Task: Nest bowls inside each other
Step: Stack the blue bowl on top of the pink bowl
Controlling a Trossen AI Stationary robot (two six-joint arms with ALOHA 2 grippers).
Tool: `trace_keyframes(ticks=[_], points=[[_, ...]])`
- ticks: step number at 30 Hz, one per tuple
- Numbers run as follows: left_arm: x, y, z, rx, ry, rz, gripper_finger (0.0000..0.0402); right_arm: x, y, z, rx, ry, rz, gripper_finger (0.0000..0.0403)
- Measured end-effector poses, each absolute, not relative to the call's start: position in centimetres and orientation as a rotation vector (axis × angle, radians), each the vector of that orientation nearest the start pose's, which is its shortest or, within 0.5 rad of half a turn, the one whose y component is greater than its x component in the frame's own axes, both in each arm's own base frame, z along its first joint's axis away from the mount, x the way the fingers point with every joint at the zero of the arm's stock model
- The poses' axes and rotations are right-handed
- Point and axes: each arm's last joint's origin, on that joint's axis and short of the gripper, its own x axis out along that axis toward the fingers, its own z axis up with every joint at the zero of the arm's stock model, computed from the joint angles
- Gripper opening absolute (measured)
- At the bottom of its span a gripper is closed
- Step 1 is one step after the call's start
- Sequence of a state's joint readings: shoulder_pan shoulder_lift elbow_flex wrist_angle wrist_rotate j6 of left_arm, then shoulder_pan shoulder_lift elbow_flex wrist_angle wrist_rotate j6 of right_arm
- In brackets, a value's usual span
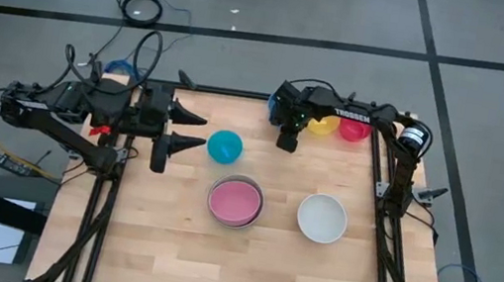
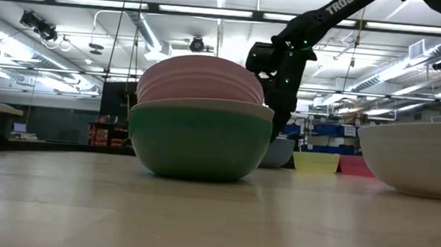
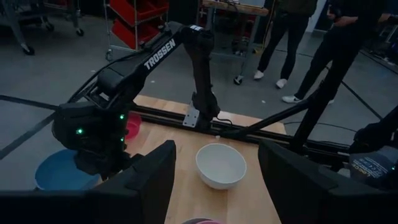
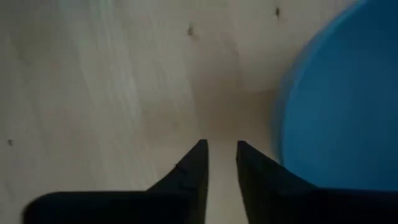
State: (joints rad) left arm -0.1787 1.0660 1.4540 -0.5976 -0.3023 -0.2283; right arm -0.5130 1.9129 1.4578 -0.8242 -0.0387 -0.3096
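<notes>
My right gripper points down at the table's far side, its fingers a narrow gap apart with bare wood between them. The blue bowl lies right beside it, mostly hidden under the arm in the high view. A cyan bowl sits alone near the middle. A pink bowl tops a stack whose bottom is a green bowl. A white bowl stands alone at the right. My left gripper hangs open above the table's left side. My right gripper has one finger right next to the blue bowl's rim. The fingers come from above, pointing down. I cannot tell whether the finger touches the rim.
A yellow bowl and a red bowl sit at the far right edge beneath the right arm. Black frame rails border the table. People stand beyond the table in the left wrist view.
</notes>
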Motion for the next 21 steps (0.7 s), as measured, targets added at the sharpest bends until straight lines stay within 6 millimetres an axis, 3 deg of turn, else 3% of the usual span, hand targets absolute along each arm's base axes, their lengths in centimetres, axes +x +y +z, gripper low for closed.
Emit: trace_keyframes(ticks=[5,9,12,21], points=[[18.8,-2.5,46.3,-0.169,0.189,0.145,0.0237,33.4,-18.9,20.6,0.064,1.286,-0.242,0.0127],[18.8,-2.5,46.3,-0.169,0.189,0.145,0.0237,33.0,-19.7,20.6,0.077,1.28,-0.255,0.0139],[18.8,-2.5,46.3,-0.169,0.188,0.145,0.0237,32.4,-20.5,20.6,0.091,1.287,-0.272,0.012],[18.8,-2.5,46.3,-0.17,0.188,0.145,0.0237,31.9,-21.1,20.6,0.089,1.288,-0.257,0.0011]])
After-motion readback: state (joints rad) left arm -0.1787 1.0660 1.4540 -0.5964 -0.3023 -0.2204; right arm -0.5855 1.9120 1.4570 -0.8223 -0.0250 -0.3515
